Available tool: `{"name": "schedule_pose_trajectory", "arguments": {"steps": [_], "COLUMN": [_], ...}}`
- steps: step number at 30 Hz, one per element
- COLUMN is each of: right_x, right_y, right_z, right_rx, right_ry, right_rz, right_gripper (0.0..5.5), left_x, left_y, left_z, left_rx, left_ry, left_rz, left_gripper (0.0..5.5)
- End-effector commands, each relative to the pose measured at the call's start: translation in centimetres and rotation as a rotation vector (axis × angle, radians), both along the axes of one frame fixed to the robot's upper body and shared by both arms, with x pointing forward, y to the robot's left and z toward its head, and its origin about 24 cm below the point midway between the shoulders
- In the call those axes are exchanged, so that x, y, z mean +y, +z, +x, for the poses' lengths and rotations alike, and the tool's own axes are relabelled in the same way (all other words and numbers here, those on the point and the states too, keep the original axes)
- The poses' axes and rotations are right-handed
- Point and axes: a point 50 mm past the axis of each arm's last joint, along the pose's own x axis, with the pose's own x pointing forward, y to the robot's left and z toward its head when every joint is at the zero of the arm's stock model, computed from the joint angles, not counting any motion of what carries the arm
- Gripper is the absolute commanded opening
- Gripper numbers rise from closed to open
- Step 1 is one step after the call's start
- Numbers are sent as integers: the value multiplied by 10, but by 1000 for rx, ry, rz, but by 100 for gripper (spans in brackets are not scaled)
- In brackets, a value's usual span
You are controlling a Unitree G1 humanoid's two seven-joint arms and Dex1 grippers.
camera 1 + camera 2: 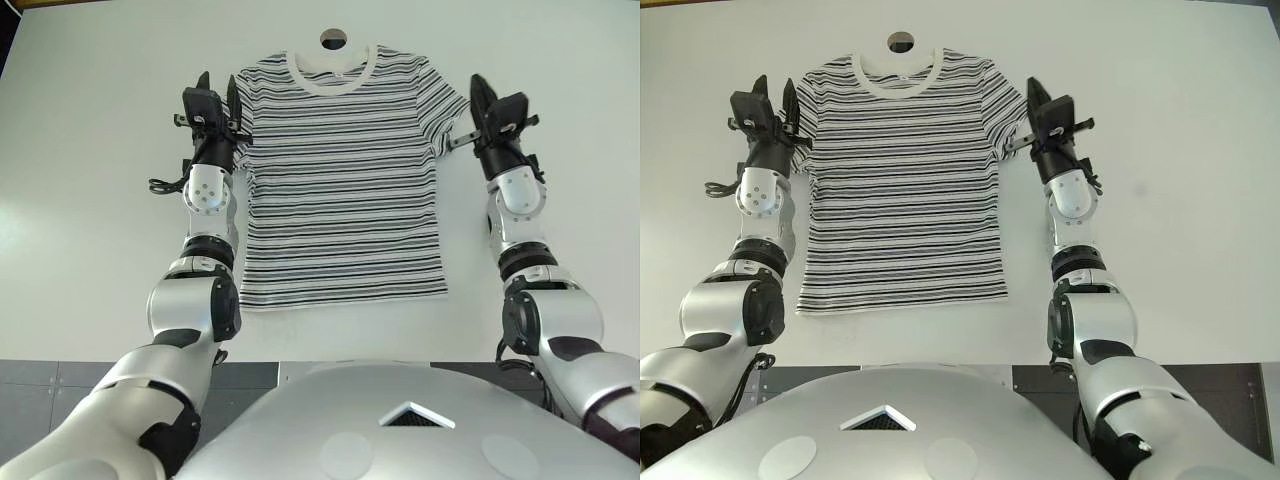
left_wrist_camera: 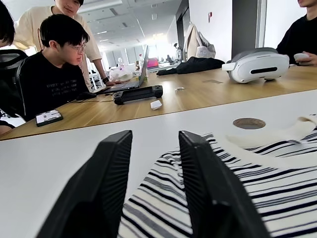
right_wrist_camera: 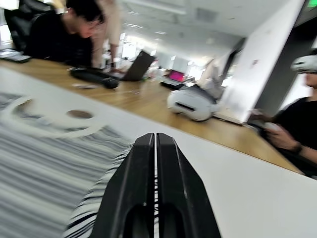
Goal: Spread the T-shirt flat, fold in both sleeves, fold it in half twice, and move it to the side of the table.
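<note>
A black-and-white striped T-shirt [image 1: 340, 180] lies flat on the white table [image 1: 560, 60], collar at the far side and both sleeves spread out. My left gripper [image 1: 218, 85] is at the outer edge of the left sleeve [image 1: 248, 100]. It is open, and striped cloth [image 2: 163, 198] shows low between its fingers [image 2: 106, 178]. My right gripper [image 1: 478, 90] is shut, fingers [image 3: 143, 173] pressed together, right at the outer hem of the right sleeve [image 1: 450, 105]. I cannot tell whether cloth is pinched between them.
A round hole [image 1: 333, 39] is set in the table just beyond the collar. White tabletop stretches out on both sides of the shirt. Behind the table stands a wooden desk [image 2: 198, 94] with a laptop and a white headset [image 2: 255, 64], with people seated at it.
</note>
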Motion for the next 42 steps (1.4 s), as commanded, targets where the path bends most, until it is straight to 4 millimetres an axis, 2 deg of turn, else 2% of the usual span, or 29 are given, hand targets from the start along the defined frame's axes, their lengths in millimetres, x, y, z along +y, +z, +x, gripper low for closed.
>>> {"name": "schedule_pose_trajectory", "arguments": {"steps": [1, 3, 5, 10, 16, 22, 28, 36, 42], "right_x": [-7, -8, -9, -7, 1, -15, -42, -46, -54], "right_y": [-6, -7, -4, 6, -1, 3, -4, -11, -10], "right_z": [-23, -47, -64, -67, -83, -88, -117, -142, -146], "right_rx": [99, 167, 208, 237, 304, 368, 504, 555, 578], "right_ry": [217, 393, 490, 505, 601, 607, 721, 870, 865], "right_rz": [-145, -253, -321, -407, -537, -692, -858, -951, -973], "right_gripper": [10, 10, 10, 10, 10, 10, 10, 10, 10], "left_x": [-8, -11, -12, -14, -19, -22, -15, -9, -8], "left_y": [7, 7, 7, 7, 7, 7, 10, 11, 12], "left_z": [5, 6, 6, 7, 9, 9, 9, 9, 9], "left_rx": [-31, -32, -33, -31, -27, -30, -46, -48, -49], "left_ry": [-10, -9, -9, -4, -16, -22, 9, 30, 33], "left_rz": [-9, -3, 0, 6, 11, 16, -19, -39, -49], "left_gripper": [148, 148, 148, 148, 148, 148, 148, 148, 148]}}
